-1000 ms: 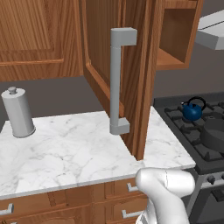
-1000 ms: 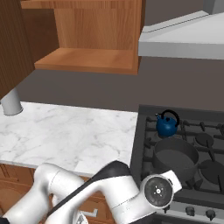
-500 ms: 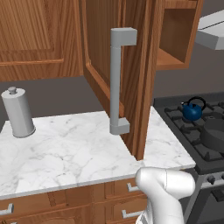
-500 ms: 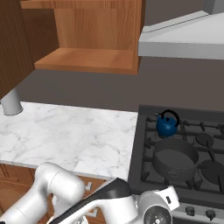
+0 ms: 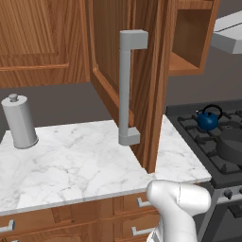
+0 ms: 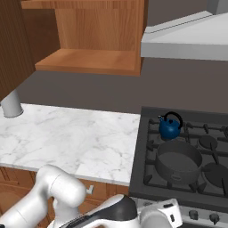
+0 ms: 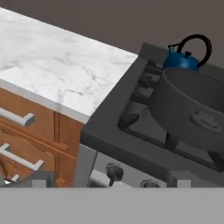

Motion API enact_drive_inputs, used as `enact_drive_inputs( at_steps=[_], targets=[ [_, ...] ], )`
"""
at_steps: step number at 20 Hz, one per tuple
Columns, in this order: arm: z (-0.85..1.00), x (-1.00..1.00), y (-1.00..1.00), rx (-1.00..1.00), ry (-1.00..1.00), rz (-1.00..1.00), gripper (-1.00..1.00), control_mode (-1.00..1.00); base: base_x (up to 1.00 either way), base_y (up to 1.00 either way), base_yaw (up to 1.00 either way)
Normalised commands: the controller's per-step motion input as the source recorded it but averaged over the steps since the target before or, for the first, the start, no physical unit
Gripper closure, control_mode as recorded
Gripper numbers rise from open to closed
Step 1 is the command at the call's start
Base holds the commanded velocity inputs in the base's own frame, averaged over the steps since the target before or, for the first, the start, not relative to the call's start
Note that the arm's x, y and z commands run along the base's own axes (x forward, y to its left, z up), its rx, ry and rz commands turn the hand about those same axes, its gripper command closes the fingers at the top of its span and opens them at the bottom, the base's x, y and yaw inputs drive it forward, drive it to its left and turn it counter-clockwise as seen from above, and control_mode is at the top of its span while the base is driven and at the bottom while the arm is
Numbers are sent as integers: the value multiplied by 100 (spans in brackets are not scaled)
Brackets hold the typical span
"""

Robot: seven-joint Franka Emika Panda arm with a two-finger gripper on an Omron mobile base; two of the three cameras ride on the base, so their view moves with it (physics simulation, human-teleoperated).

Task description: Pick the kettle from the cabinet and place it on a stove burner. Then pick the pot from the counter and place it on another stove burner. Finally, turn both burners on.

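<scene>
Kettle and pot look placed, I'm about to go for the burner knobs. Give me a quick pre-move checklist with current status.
1. kettle upright on a rear burner: ok.
2. pot on the front burner next to it: ok.
3. Kettle and pot apart: ok, on separate burners.
4. knob on the stove front in hand view: ok.
5. Burners lit: not ok, no flame visible.
6. cabinet door hanging open over the counter: not ok.

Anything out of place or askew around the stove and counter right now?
Only the cabinet door: it hangs wide open over the counter. The kettle and pot sit upright on separate burners of the cooktop; no spills or damage show.
</scene>
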Motion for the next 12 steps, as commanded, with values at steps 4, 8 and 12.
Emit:
enact_drive_inputs(
  at_steps=[4,8,12],
  targets=[
    [-13,-8,7,12,-10,0,-100,-100,0,0,0],
    [-20,0,18,12,-2,0,-100,-100,0,0,0],
    [-18,1,14,13,-3,-2,-100,-100,0,0,0]
  ],
)
